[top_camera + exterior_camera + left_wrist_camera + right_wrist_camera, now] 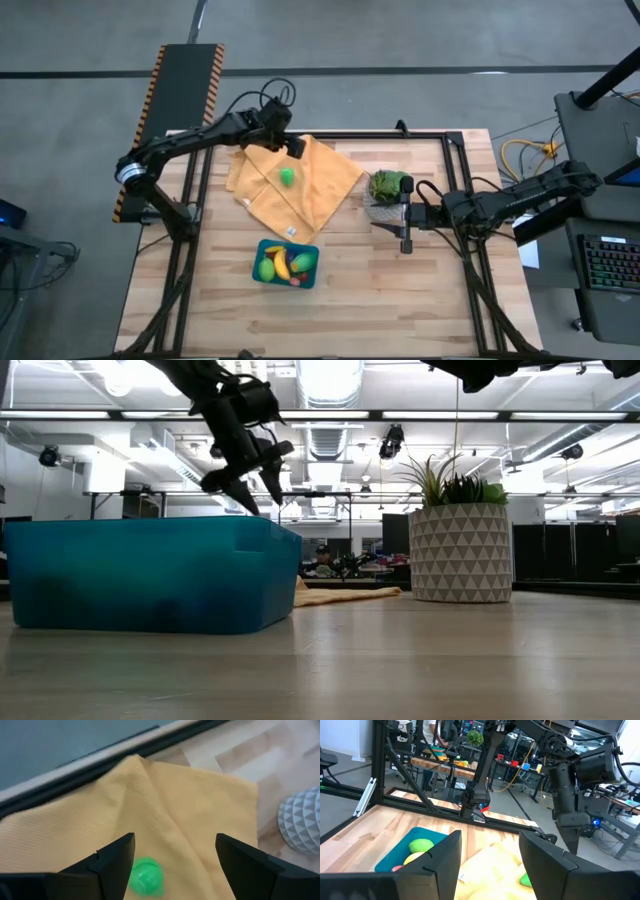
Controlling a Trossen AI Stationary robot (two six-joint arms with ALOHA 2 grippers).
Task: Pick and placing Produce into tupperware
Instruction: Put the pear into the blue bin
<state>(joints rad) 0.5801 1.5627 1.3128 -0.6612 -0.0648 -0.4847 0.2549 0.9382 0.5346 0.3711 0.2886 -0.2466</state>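
Green fruit (146,876) lies just below the part-open left gripper (172,855); closing off-centre could roll it across the cloth (150,805).

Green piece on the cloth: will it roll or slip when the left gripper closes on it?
The green piece looks round and smooth, so it probably rolls if nudged. The orange cloth under it is soft and wrinkled, which may damp rolling. It looks small and likely light under the open left gripper.
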